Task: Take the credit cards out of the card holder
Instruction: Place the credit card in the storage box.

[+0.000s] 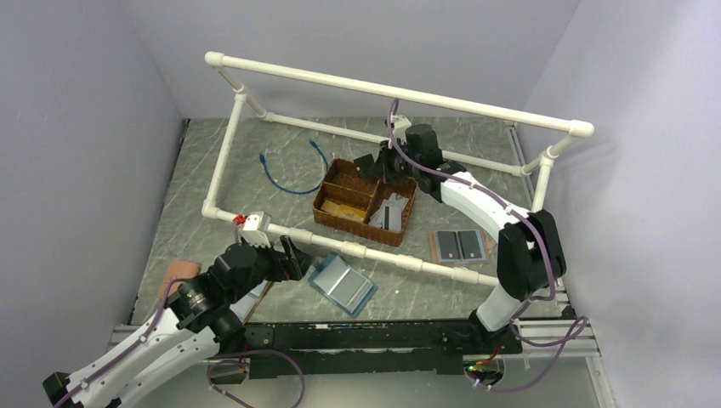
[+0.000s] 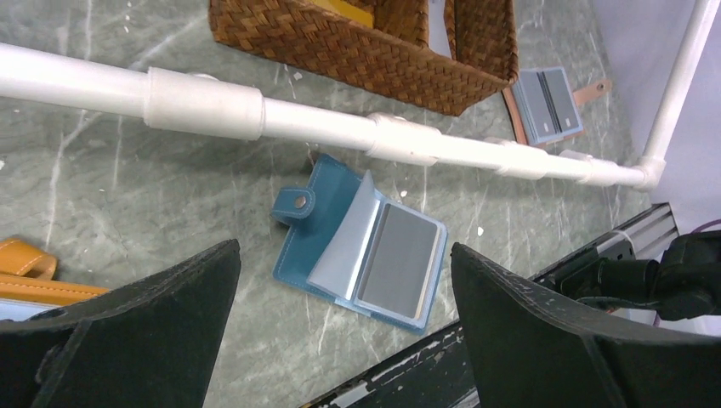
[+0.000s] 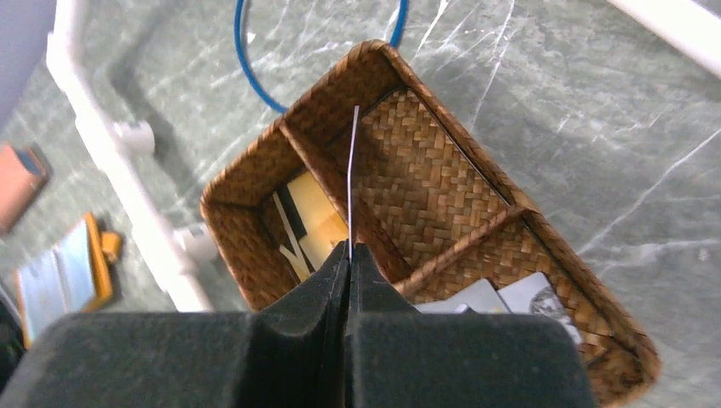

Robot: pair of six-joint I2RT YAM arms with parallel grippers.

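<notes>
The right gripper [image 3: 349,255] has its jaws pinched on a credit card [image 3: 351,170] seen edge-on, above the woven basket [image 3: 425,170] at mid-frame. The left gripper [image 2: 343,251] hangs with jaws wide apart over the card holder [image 2: 332,191], lying open on the counter [image 2: 127,187] at centre, a grey card [image 2: 400,259] in its pocket.

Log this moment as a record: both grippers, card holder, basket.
left gripper: open, above the card holder, holding nothing
right gripper: shut on a card, edge-on over the basket
card holder: lying open beside the white pipe, one grey card showing inside
basket: woven, three compartments, cards in two
</notes>
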